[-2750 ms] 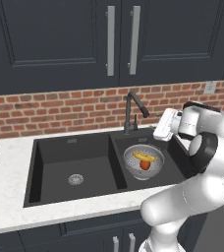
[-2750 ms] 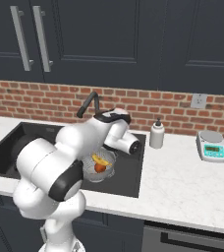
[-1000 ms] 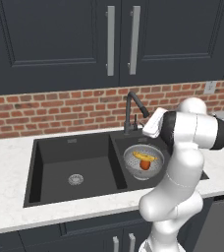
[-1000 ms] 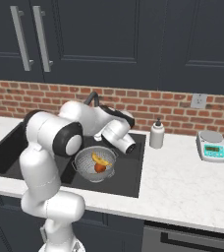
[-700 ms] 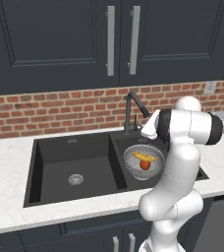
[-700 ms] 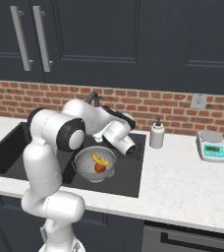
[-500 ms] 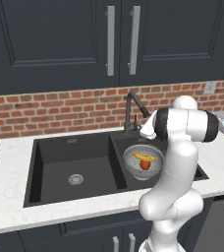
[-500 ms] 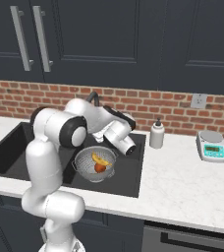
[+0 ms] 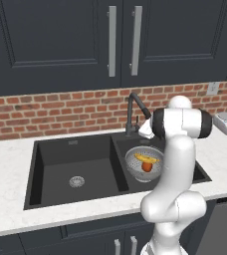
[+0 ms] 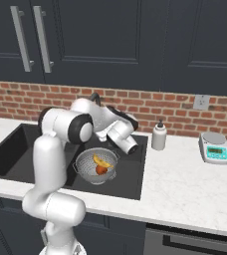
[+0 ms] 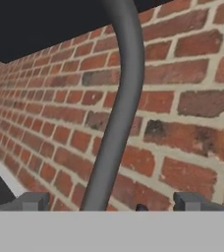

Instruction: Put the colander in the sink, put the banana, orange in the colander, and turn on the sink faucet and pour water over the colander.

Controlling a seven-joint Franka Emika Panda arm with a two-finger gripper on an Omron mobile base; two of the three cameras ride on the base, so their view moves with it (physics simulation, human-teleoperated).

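Faucet [image 11: 116, 113] stem rises between your gripper's [image 11: 113, 202] two fingertips, which stand spread wide and grasp nothing. Your colander [image 9: 137, 160] sits in the right basin of the sink [image 9: 60, 154], holding the banana [image 9: 146, 159] and the orange [image 9: 148, 167].

You get two views from behind the arm, left and right, both looking down on the sink [image 9: 75, 164]; the hand camera sits close to the faucet [image 11: 116, 113], facing the brick wall [image 11: 182, 98]
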